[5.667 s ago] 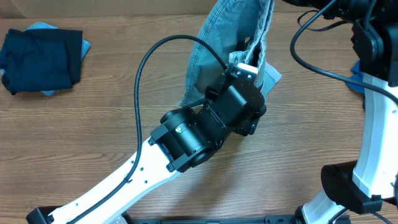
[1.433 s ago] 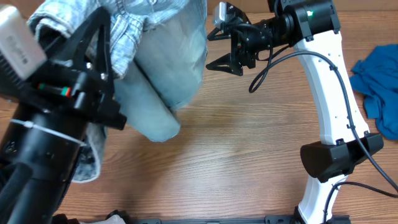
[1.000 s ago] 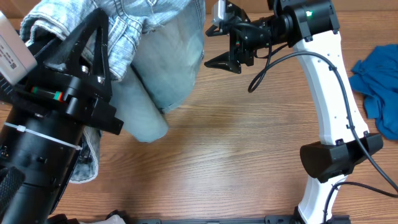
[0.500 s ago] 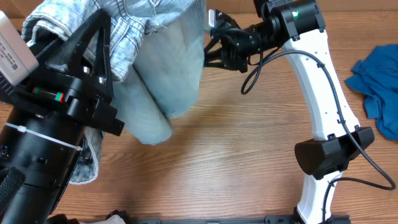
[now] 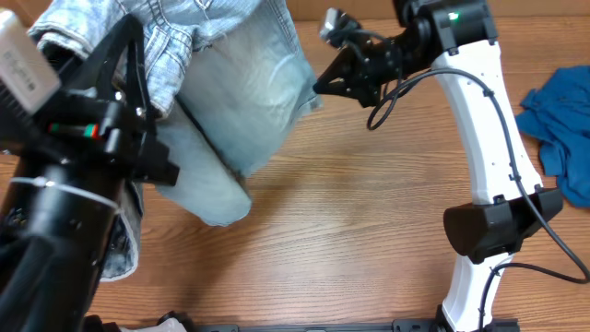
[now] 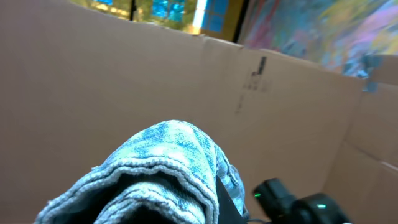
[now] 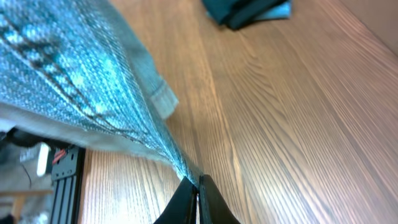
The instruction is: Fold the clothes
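Observation:
Pale blue denim shorts (image 5: 244,83) hang in the air at the upper left, bunched over my left gripper (image 5: 138,37), which is raised close to the overhead camera and shut on them. The left wrist view shows the thick stitched denim (image 6: 168,174) piled over the jaws. My right gripper (image 5: 320,86) reaches in from the right and is shut on the right edge of the shorts. In the right wrist view its fingertips (image 7: 198,185) pinch a thin fold of denim (image 7: 74,81) above the table.
A royal-blue garment (image 5: 558,115) lies crumpled at the table's right edge. A folded dark navy garment (image 7: 245,9) lies farther off on the wooden table (image 5: 369,240). Cardboard walls (image 6: 124,81) stand behind the workspace.
My right gripper stood open beside the shorts a second ago. It has moved in and shut on their right edge, which now stretches toward it. The left arm has risen well up over the last few seconds.

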You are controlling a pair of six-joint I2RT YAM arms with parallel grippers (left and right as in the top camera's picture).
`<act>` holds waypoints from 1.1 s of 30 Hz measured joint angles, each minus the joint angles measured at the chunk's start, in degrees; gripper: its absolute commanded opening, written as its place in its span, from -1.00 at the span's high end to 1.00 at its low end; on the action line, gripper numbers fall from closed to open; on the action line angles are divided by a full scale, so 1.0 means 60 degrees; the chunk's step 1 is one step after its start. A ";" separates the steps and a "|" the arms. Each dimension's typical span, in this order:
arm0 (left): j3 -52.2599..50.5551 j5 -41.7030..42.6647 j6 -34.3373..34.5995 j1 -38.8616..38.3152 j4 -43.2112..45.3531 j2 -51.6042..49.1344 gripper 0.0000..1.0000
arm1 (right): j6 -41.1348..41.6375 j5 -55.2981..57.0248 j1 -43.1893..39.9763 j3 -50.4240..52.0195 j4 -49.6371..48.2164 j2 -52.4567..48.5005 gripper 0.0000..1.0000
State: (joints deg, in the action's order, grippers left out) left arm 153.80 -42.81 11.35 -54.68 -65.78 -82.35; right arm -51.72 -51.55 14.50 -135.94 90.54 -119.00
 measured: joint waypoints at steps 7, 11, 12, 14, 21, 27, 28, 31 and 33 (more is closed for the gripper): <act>0.0004 -0.0725 -0.0149 0.0000 -0.0244 -0.0576 0.93 | 0.0911 0.0514 -0.0266 0.0000 -0.0131 0.0466 0.92; 0.0004 -0.0929 -0.0142 0.0000 -0.0714 -0.0863 0.80 | 0.1945 0.1410 -0.0270 0.0000 -0.0576 0.0903 0.92; 0.0004 -0.0984 -0.0102 0.0000 -0.0885 -0.0947 0.70 | 0.2182 0.1617 -0.0270 0.0000 -0.0630 0.0994 0.92; 0.0004 -0.1060 0.0033 0.0000 -0.1115 -0.1111 0.37 | 0.2605 0.1956 -0.0280 0.0000 -0.0670 0.1104 0.92; 0.0000 -0.1115 0.0838 0.0681 -0.1504 -0.1443 0.92 | 0.4211 0.3195 -0.0586 0.0000 -0.0991 0.1129 0.92; 0.0000 -0.0586 0.1118 0.1654 -0.1770 -0.1464 0.92 | 0.5453 0.3887 -0.1439 0.0000 -0.1457 0.1129 0.92; 0.0004 -0.0415 0.1166 0.1840 -0.1905 -0.1490 0.92 | 0.5617 0.3967 -0.1585 0.0000 -0.1504 0.1129 0.92; 0.0004 0.0117 0.1304 0.2470 -0.2153 -0.1712 0.92 | 0.5872 0.4135 -0.1854 0.0000 -0.1690 0.1129 0.92; 0.0011 0.0382 0.1341 0.2809 -0.2237 -0.1963 0.92 | 0.5938 0.4269 -0.1894 0.0000 -0.1818 0.1129 0.92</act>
State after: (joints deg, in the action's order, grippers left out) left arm 153.86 -40.51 19.40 -37.82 -79.20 -94.13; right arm -16.10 -25.93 3.14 -135.94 79.64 -112.22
